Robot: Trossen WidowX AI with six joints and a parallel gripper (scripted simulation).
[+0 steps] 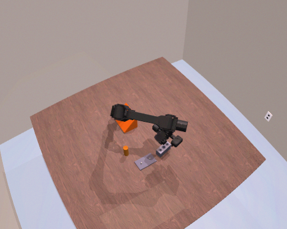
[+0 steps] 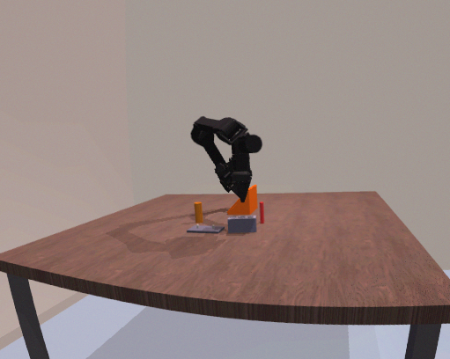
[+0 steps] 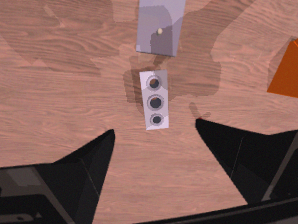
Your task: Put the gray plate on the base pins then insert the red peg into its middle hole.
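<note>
The gray plate (image 1: 163, 150) (image 2: 242, 225) (image 3: 163, 92), a thick block with three holes along its top, stands on the table beside the base. The thin gray base (image 1: 146, 163) (image 2: 205, 230) (image 3: 150, 40) lies flat; its pins (image 1: 141, 163) (image 3: 160, 31) point up, one of them showing in the wrist view. The red peg (image 2: 261, 213) stands upright right of the plate in the exterior view; it is hidden in the top view and not seen in the wrist view. My gripper (image 1: 170, 142) (image 2: 243, 201) (image 3: 155, 127) is open and empty, pointing down above the plate.
An orange cylinder (image 1: 126, 151) (image 2: 198, 213) stands upright near the base, on the side away from the plate. An orange wedge (image 1: 126, 126) (image 2: 249, 204) (image 3: 286, 75) stands by the arm's foot. The arm reaches over the brown table (image 1: 74, 126) (image 2: 337, 264).
</note>
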